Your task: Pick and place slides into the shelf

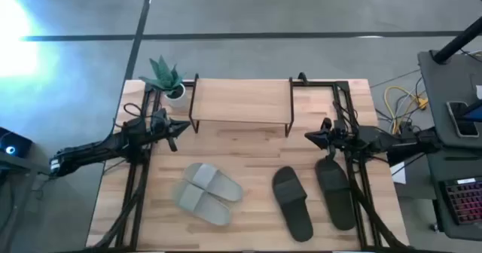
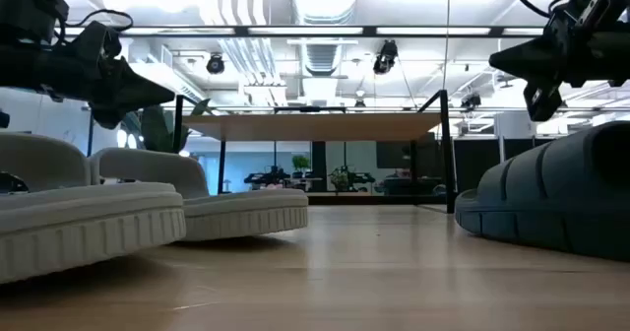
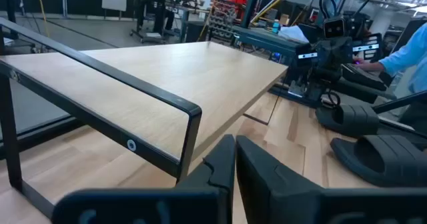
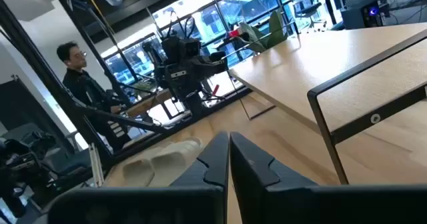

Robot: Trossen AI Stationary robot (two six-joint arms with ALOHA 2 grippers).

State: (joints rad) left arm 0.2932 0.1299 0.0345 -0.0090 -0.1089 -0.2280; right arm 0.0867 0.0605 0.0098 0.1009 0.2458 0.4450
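The shelf (image 1: 241,102) stands at the table's far middle, a light wooden board on thin black legs. The two light grey slides (image 1: 209,193) lie side by side near the table's near edge, left of centre. The two black slides (image 1: 292,202) (image 1: 335,193) lie soles down right of centre. My left gripper (image 1: 183,126) hovers shut by the shelf's left legs. My right gripper (image 1: 309,137) hovers shut by the shelf's right legs, above the far end of the outer black slide. In the low view the grey slides (image 2: 118,208) sit left and a black slide (image 2: 556,203) right.
A small potted plant (image 1: 167,80) stands at the table's far left corner beside the shelf. Black frame rails run along both table sides. A person (image 4: 79,77) stands beyond the table, and a sleeve (image 3: 410,54) shows there in the left wrist view. Bare wood lies between the shelf and the slides.
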